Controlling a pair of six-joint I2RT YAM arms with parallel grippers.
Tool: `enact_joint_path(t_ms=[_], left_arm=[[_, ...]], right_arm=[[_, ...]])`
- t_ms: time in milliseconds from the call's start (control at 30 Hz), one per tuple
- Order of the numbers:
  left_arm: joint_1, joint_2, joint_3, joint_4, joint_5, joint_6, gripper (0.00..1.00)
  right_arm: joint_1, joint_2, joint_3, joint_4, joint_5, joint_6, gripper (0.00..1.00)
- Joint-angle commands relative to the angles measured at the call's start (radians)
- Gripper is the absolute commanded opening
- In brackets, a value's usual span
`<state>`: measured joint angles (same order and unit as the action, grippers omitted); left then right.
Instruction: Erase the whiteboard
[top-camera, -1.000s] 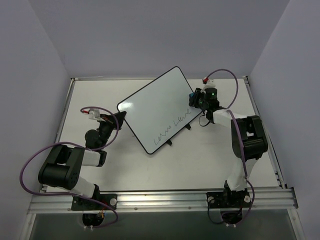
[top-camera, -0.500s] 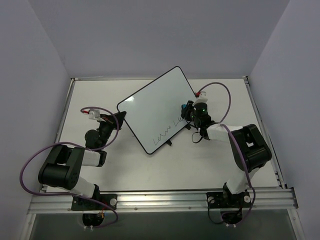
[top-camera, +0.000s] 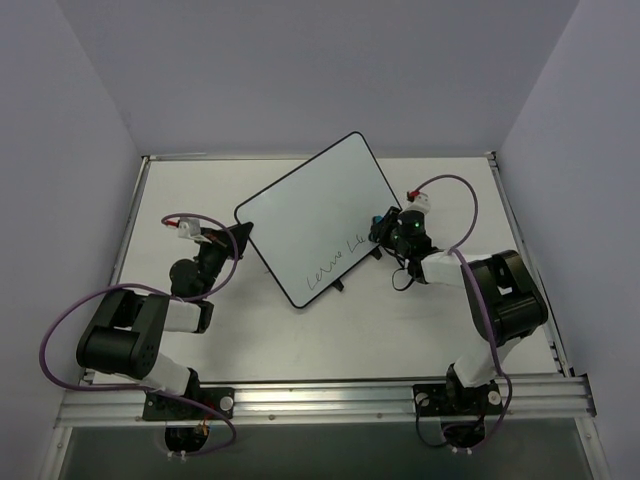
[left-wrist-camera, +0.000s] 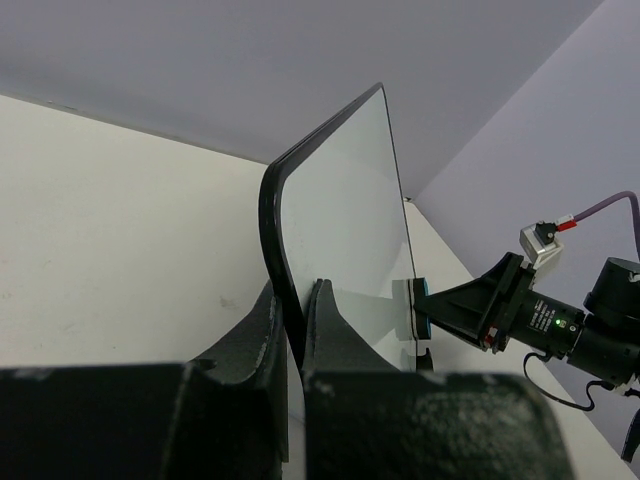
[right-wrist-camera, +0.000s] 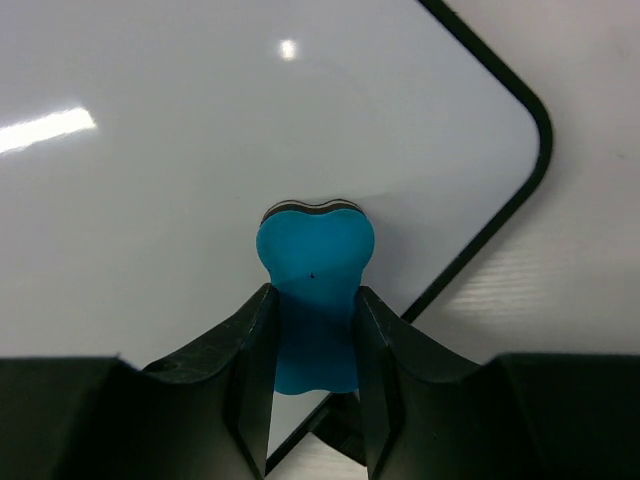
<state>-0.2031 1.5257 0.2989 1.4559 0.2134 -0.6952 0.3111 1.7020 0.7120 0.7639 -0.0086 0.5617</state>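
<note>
The whiteboard (top-camera: 310, 205) stands tilted on its long edge in mid-table, with black handwriting (top-camera: 333, 262) along its lower right part. My left gripper (top-camera: 243, 232) is shut on the board's left corner; in the left wrist view the black frame (left-wrist-camera: 275, 215) runs between the fingers (left-wrist-camera: 250, 340) of that gripper (left-wrist-camera: 295, 290). My right gripper (top-camera: 385, 228) is shut on a small blue eraser (top-camera: 377, 219). In the right wrist view the eraser (right-wrist-camera: 313, 265) presses flat against the white surface (right-wrist-camera: 200, 150) near a rounded corner, between that gripper's (right-wrist-camera: 313, 291) fingers.
Two small black clips (top-camera: 340, 286) prop the board's lower edge on the white table (top-camera: 260, 330). Grey walls close in the table at the back and sides. A metal rail (top-camera: 320, 398) runs along the near edge by the arm bases.
The right gripper with the eraser moved down and slightly left along the board's surface, near its right edge. The right end of the writing is now shorter. The left arm stayed still.
</note>
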Motion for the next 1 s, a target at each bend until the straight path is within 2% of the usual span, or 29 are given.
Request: enact_joint_path(t_ms=[0,167,367,667,967], left_arm=[[-0.027,0.033,-0.017,-0.062,0.107,0.252,0.02],[-0.027,0.034,-0.017,-0.060,0.109,0.250,0.02],[-0.027,0.036,-0.018,-0.058,0.109,0.252,0.02],[-0.027,0.039,-0.017,-0.057,0.109,0.253,0.02],[-0.028,0.040,-0.018,-0.057,0.106,0.253,0.02]], right_arm=[[-0.036,0.041,-0.017,-0.104,0.041,0.033,0.00],[-0.061,0.061,0.039,-0.133,0.019,0.023,0.00],[-0.044,0.093,0.064,-0.095,-0.137,-0.002,0.00],[0.126,0.081,-0.008,0.031,-0.168,-0.034,0.00],[0.304,0.096,-0.049,0.118,-0.065,0.035,0.00]])
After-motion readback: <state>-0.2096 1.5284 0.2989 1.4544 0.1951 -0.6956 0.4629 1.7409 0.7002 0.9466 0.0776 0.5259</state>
